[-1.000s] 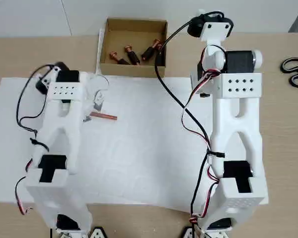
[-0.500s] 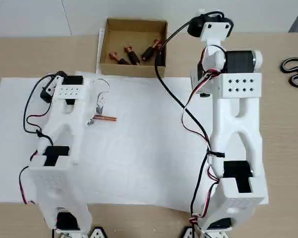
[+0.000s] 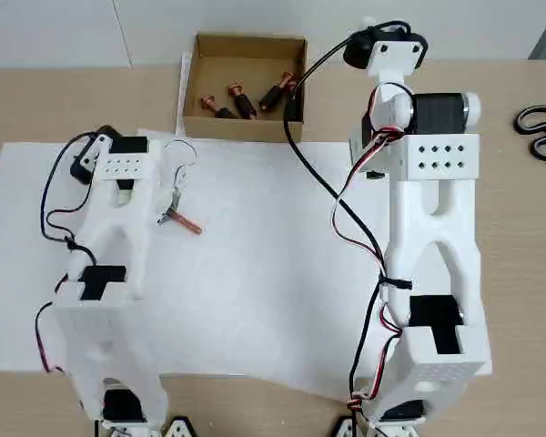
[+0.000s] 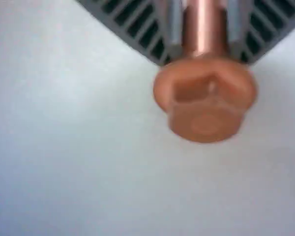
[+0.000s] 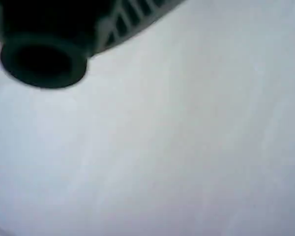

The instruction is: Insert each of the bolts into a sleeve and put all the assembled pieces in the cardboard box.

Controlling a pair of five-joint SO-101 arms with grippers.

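My left gripper (image 3: 175, 209) hangs over the white sheet, shut on a copper bolt (image 3: 186, 222) that slants down toward the sheet. In the left wrist view the bolt's hex head (image 4: 205, 105) sticks out from between the ribbed jaws, shank clamped. My right gripper (image 3: 365, 157) sits tucked under its arm near the sheet's far edge; the right wrist view shows it shut on a black sleeve (image 5: 42, 63), open end facing the camera. The cardboard box (image 3: 193, 75) at the back holds several assembled copper-and-black pieces (image 3: 241, 98).
A white paper sheet (image 3: 264, 282) covers the wooden table between the arms. Black scissors (image 3: 541, 131) lie at the far right edge. A black cable (image 3: 323, 191) runs from the right arm's camera across the sheet.
The left gripper closed on the bolt that lay flat on the sheet. The bolt now slants instead of lying level. The right arm has not moved.
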